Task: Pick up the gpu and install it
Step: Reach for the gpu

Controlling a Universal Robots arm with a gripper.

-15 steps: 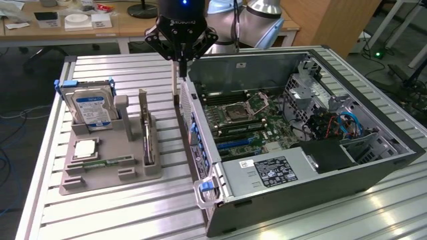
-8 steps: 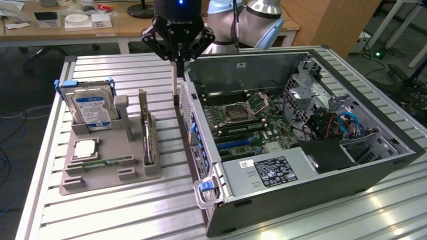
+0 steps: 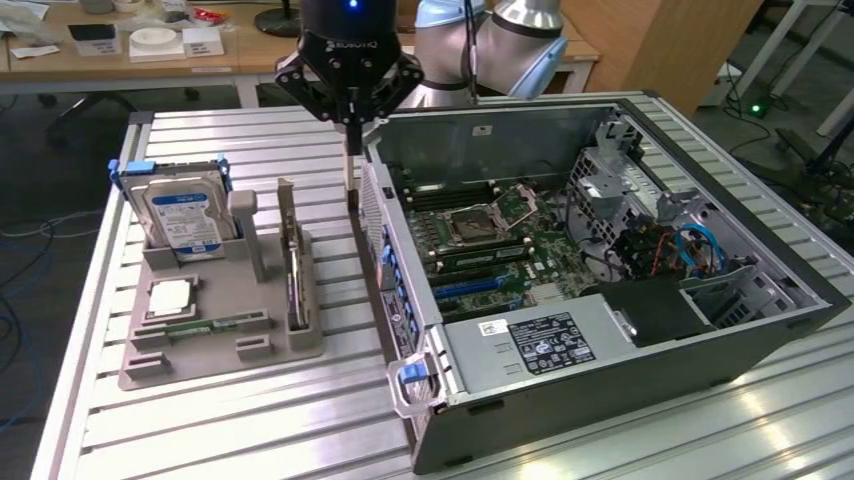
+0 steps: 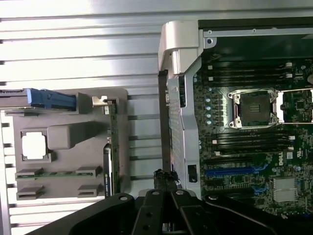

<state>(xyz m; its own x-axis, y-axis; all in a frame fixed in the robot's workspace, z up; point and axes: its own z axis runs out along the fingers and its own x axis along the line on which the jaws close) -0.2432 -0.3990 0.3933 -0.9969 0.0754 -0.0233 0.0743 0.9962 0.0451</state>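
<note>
Hovers with fingers [image 3: 352, 165] pressed together, gpu [image 3: 295, 270] upright in tray [image 3: 200, 362] to one side, open case [image 3: 601, 375] to the other.

Arm [image 3: 514, 35] overhead, wrist [image 3: 350, 45] vertical, fingers [image 3: 354, 150] tight together, straight down.

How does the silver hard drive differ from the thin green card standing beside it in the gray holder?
The hard drive is a boxy silver block with a blue-white label; the gpu is a thin dark green card. The hard drive shows its broad face, the gpu its edge. Both stand upright in the gray holder.
</note>
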